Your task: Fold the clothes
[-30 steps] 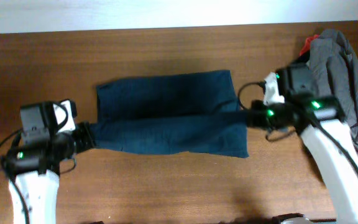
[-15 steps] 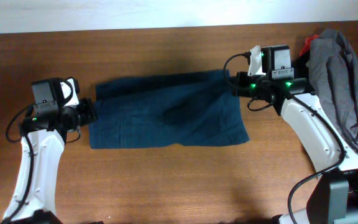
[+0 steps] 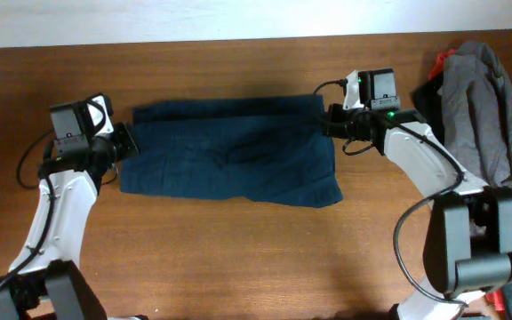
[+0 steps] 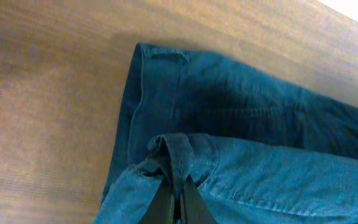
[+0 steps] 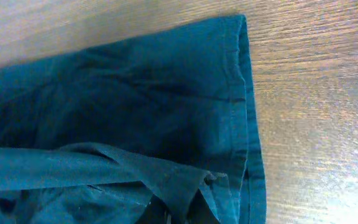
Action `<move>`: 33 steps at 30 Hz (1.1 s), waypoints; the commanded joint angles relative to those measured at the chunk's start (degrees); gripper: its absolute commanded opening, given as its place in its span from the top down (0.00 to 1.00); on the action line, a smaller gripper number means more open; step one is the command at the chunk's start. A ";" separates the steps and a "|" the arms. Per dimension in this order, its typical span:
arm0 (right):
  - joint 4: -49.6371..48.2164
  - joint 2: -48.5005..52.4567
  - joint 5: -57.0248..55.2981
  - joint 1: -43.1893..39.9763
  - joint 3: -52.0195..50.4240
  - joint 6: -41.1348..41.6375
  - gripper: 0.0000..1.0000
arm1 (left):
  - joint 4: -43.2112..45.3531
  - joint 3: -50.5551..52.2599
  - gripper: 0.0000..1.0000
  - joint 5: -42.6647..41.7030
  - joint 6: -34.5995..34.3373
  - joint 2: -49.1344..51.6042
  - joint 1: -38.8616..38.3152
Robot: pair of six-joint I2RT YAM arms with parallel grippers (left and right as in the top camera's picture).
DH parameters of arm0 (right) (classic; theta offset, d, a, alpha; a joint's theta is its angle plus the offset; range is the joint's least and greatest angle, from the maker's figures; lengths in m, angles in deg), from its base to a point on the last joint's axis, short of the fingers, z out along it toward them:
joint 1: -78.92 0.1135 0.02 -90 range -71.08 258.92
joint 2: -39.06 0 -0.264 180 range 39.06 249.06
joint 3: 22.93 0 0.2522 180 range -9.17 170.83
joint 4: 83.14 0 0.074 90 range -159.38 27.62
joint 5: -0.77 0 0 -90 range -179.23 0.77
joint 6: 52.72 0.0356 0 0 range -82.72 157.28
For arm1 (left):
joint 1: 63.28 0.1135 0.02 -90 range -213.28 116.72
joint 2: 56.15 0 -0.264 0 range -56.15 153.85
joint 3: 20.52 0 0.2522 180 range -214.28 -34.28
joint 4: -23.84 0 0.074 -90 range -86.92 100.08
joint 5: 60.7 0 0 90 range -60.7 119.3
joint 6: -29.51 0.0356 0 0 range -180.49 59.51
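- Overhead: dark navy shorts [image 3: 229, 164] lie flat on the brown wood table [image 3: 238, 267], in the middle and towards the far edge, stretched out left to right, with an upper layer doubled over the lower one.
- Overhead: left gripper [image 3: 124, 142] is at the shorts' left end and right gripper [image 3: 330, 122] at the far right corner. Both touch the fabric.
- Overhead: a grey garment [image 3: 487, 116] is heaped at the table's right edge with a bit of red cloth [image 3: 440, 62] at its top, apart from the shorts.
- Left wrist: the left gripper [image 4: 178, 202] has its fingers pressed together, pinching a bunched fold of the shorts [image 4: 247, 124] and holding it above the layer lying on the table [image 4: 42, 93].
- Left wrist: the stitched waistband edge runs down the left side, with a small sewn tab [image 4: 166, 57] near its top corner. Any writing on it is too small to read.
- Right wrist: the right gripper [image 5: 173, 214] has its fingers closed tight on a folded strip of the shorts [image 5: 135, 93], lifted over the flat layer.
- Right wrist: the stitched hem [image 5: 240, 81] runs along the right side, with bare table [image 5: 316, 93] beyond it.
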 commanded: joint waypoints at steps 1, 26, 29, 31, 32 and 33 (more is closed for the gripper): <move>-0.98 0.09 -2.69 -0.46 0.74 0.85 0.96 | 2.36 -0.79 1.00 2.21 -0.48 2.19 0.61; -17.05 7.34 -4.81 -0.44 0.74 -0.04 0.96 | 14.64 -0.79 0.81 1.62 -0.74 8.15 0.90; -17.18 7.82 -4.85 -0.46 0.74 -0.07 0.96 | 18.10 -0.79 0.65 1.57 -1.03 10.01 0.90; -17.51 7.91 -4.85 -0.46 0.74 -0.07 0.87 | 19.67 -0.79 0.54 1.60 -2.51 11.26 0.98; -17.86 7.91 -4.85 -0.50 0.74 -0.07 0.74 | 20.15 -0.79 0.53 1.60 -2.95 11.63 1.03; -18.23 7.91 -4.92 -0.59 0.74 -0.07 0.59 | 20.22 -0.79 0.51 1.60 -2.93 11.76 1.18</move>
